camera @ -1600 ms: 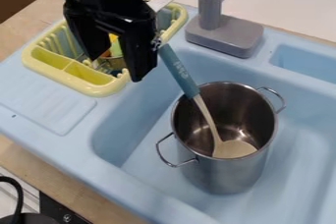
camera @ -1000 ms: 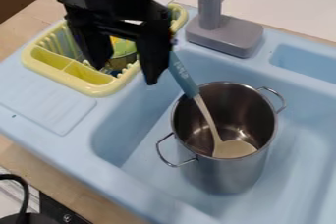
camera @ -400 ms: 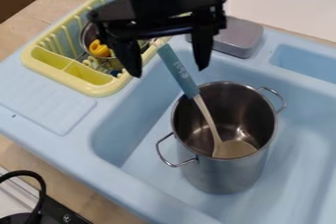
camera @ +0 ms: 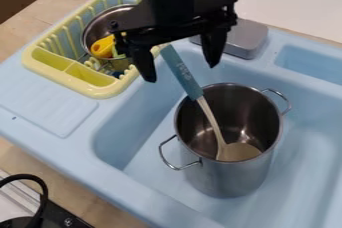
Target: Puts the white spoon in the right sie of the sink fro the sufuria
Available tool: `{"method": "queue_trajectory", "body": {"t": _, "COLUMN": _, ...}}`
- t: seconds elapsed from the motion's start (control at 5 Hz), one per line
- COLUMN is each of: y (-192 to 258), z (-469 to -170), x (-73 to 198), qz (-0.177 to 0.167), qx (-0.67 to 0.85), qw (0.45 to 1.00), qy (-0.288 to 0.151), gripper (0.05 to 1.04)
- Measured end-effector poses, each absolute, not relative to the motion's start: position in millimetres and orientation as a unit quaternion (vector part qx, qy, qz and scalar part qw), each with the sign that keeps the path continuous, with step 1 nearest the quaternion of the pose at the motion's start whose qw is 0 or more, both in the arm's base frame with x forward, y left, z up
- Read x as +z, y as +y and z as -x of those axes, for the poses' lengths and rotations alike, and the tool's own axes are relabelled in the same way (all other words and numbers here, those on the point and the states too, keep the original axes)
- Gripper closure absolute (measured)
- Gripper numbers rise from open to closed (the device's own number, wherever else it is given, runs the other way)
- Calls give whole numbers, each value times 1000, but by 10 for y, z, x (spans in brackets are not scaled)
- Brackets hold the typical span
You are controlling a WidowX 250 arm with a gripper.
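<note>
The black gripper (camera: pixel 180 73) hangs open over the back edge of the sink, its two fingertips on either side of the spoon's blue handle as seen from the camera. The white spoon (camera: pixel 212 120) leans in the steel pot; its cream bowl rests low inside and its handle slants up and left over the rim. Whether the handle lies level with the fingertips or below them I cannot tell. The sufuria, a tall steel pot (camera: pixel 230 182) with two wire handles, stands upright in the light blue sink (camera: pixel 127 144).
A yellow dish rack (camera: pixel 100 91) at the upper left holds a metal bowl (camera: pixel 93 28) and a yellow item (camera: pixel 102 47). The grey faucet base (camera: pixel 247 37) stands behind the pot. A black cable (camera: pixel 44 192) curves at the lower left.
The gripper has moved right from over the dish rack and turned, so that its fingers now appear to either side of the spoon handle. Spoon and pot have stayed put.
</note>
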State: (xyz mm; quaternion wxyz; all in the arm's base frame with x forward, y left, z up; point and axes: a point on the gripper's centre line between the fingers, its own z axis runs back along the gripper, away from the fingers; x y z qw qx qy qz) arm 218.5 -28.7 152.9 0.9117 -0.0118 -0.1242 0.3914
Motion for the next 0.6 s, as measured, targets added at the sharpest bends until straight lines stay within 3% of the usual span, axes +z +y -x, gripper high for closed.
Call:
{"method": "queue_trajectory", "body": {"t": 0.4, "y": -194, "z": -2248, "x": 1472, "qz": -12, "qx": 458, "qw": 880, "qy": -122, "gripper": 85}}
{"method": "queue_trajectory", "body": {"t": 0.6, "y": -190, "z": -2237, "x": 1423, "qz": -7, "qx": 480, "qw": 869, "qy": -121, "gripper": 85}}
